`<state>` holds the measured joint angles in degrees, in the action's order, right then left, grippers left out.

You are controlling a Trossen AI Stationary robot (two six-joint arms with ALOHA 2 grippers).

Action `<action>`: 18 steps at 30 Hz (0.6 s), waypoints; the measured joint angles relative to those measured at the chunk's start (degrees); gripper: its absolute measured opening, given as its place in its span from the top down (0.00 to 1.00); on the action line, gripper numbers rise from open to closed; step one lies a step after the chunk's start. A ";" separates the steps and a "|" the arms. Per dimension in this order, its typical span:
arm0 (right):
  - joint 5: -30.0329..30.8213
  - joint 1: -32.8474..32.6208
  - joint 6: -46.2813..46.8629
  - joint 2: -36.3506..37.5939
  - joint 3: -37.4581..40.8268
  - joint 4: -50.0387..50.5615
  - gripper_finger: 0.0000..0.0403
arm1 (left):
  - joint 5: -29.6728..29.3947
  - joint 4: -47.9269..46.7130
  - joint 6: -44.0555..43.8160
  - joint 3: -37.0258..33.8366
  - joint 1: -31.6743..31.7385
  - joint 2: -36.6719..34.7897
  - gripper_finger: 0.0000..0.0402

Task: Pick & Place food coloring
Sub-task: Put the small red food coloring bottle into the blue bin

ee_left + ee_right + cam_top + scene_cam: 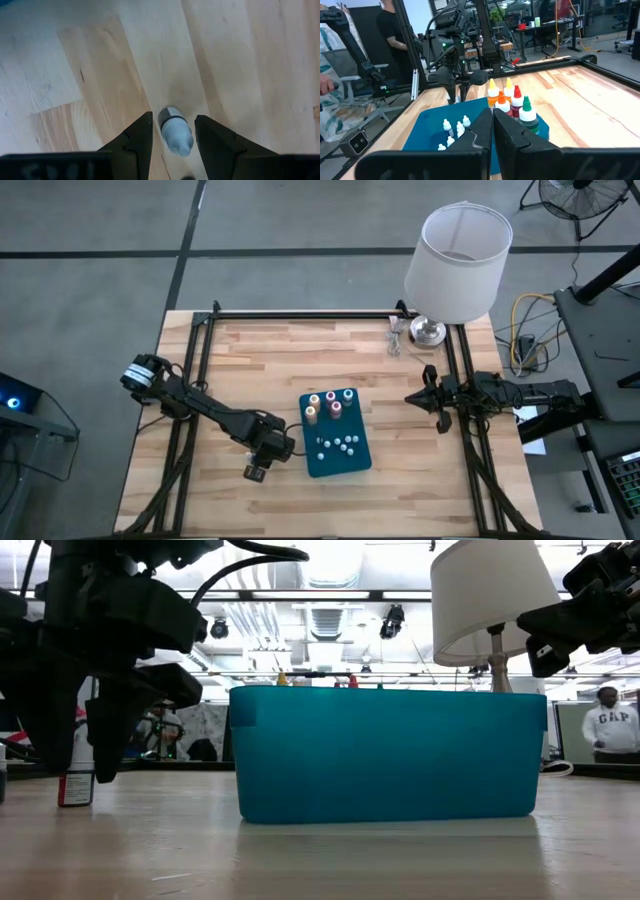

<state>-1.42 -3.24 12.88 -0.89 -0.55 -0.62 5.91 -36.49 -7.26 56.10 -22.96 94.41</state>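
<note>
A small white food coloring bottle (175,131), standing on the tabletop (250,360) left of the teal tray (350,463), is straddled but seemingly ungripped by the left gripper (173,134), so centred closing is advised; the right gripper (493,131) is parked clenched.
</note>
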 joint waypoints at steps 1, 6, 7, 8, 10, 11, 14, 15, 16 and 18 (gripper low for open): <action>0.00 -0.01 0.00 0.00 0.01 0.00 0.98 | 0.00 0.02 0.00 0.00 0.00 0.00 0.70; -0.02 -0.01 0.00 0.00 0.01 0.01 0.98 | 0.00 0.02 -0.05 -0.15 0.23 0.00 0.70; 0.01 0.01 0.00 0.00 -0.01 -0.01 0.98 | 0.00 0.02 -0.07 -0.15 0.27 0.00 0.70; -0.02 -0.01 0.00 0.00 0.01 -0.01 0.98 | 0.00 0.02 -0.07 -0.15 0.34 0.00 0.70; 0.00 0.01 0.00 0.00 0.00 -0.01 0.98 | 0.00 0.02 -0.07 -0.15 0.37 0.00 0.71; -0.02 0.01 0.00 0.00 -0.01 0.01 0.98 | 0.00 0.02 -0.07 -0.15 0.37 0.00 0.71; -0.02 0.01 0.00 0.00 -0.01 0.00 0.98 | 0.00 0.02 -0.07 -0.17 0.45 0.00 0.74; 0.00 0.01 0.00 0.00 0.01 -0.01 0.98 | 0.00 0.02 -0.07 -0.17 0.46 0.00 0.76; -0.01 0.00 0.00 0.00 -0.01 0.00 0.98 | 0.00 0.02 -0.07 -0.17 0.48 0.00 0.78; -0.02 -0.01 0.00 0.00 0.01 0.02 0.98 | 0.00 0.02 -0.07 -0.17 0.52 0.00 0.82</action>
<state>-1.43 -3.25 12.88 -0.89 -0.54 -0.60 5.91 -36.47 -7.33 55.92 -22.44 94.41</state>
